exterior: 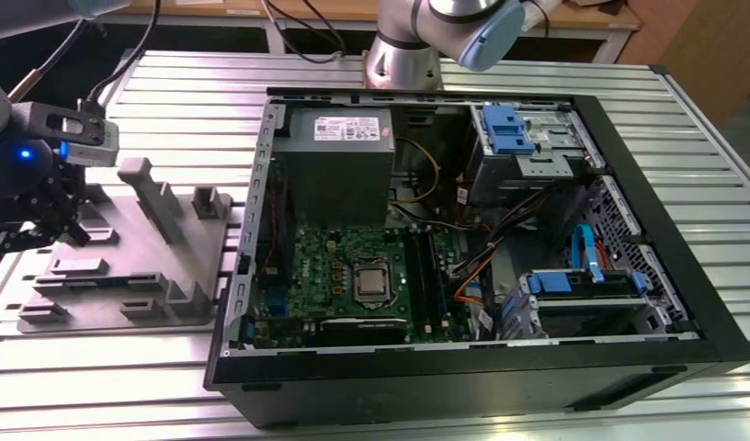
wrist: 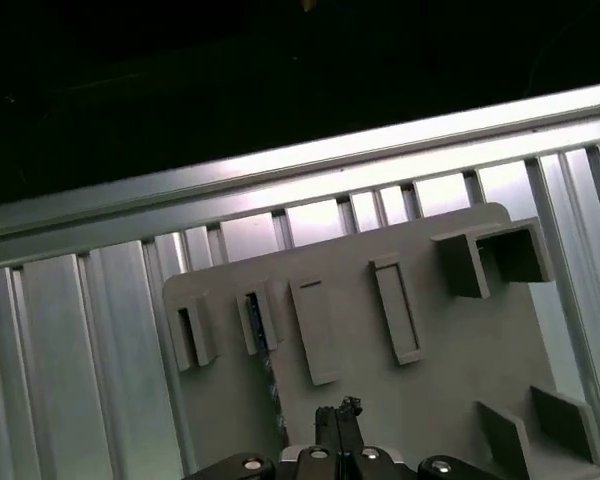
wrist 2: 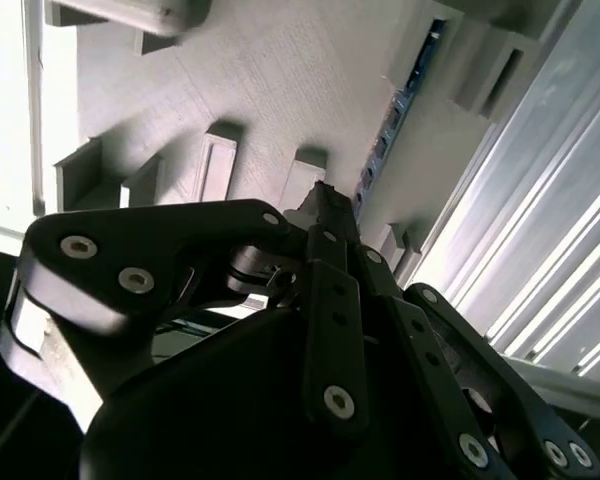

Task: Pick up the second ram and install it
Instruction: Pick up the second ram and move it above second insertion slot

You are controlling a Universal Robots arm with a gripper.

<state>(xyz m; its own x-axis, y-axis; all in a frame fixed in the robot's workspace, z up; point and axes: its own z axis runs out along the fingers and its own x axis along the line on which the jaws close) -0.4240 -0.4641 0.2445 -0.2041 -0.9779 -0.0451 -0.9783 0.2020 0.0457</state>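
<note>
Ribbed metal table (exterior: pixel 191 73), grey fixture (exterior: pixel 142 248) with the second ram (wrist: pixel 256 330) slotted, jaws together by it

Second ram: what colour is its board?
The second ram is dark blue; second wrist view.

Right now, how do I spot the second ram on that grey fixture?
Find the grey fixture plate on the ribbed table, at the exterior view's left of the open computer case. The second ram sits in a slot near the gripper: the one thin blue-green strip with chips among plain grey blocks.
</note>
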